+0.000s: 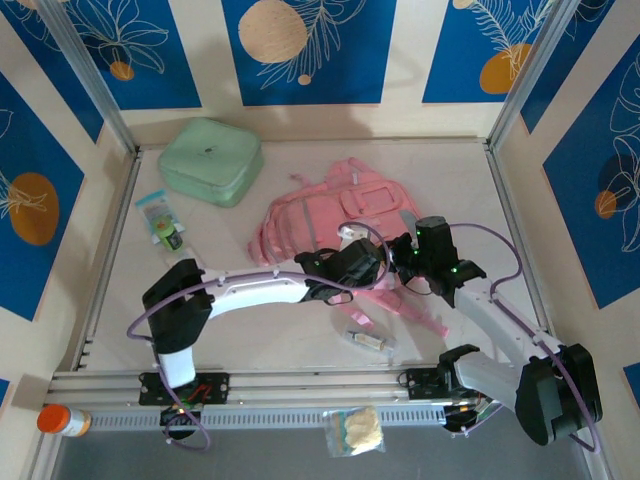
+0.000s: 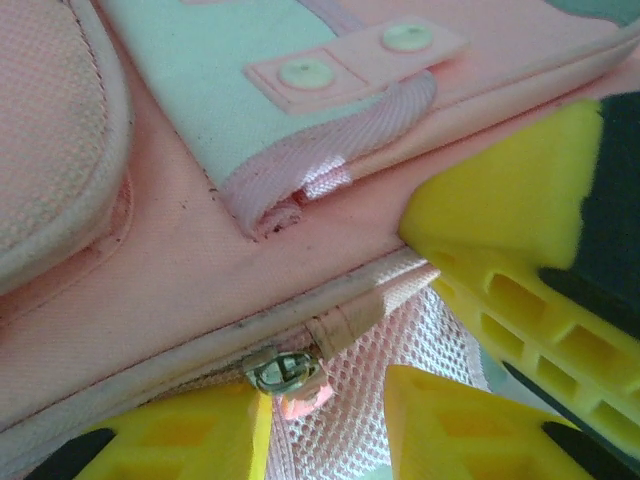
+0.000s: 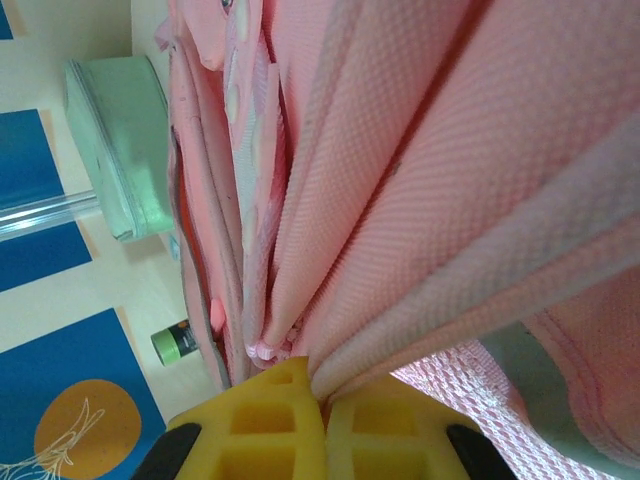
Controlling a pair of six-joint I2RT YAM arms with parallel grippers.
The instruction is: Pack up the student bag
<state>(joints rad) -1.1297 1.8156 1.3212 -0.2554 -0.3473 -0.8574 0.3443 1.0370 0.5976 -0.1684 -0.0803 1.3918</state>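
The student bag [image 1: 325,220], a pink backpack, lies in the middle of the table. My left gripper [image 1: 380,270] is at its near right corner. In the left wrist view the bag's seam [image 2: 200,290] crosses the frame. A metal zip slider [image 2: 285,370] with a pink pull sits against the inner edge of the left finger. White-pink mesh [image 2: 370,370] shows in the gap of my left gripper [image 2: 325,405], whose jaws stand apart. My right gripper [image 3: 322,385] is shut on a fold of the bag's pink fabric [image 3: 420,180], and its yellow finger [image 2: 520,250] is close by on the right.
A mint-green zip case [image 1: 212,160] stands at the back left, with a packet holding a green-capped item [image 1: 162,222] beside it. A small wrapped item [image 1: 368,340] lies near the bag's front. An orange-capped bottle [image 1: 60,420] and a bagged item [image 1: 355,430] rest by the front rail.
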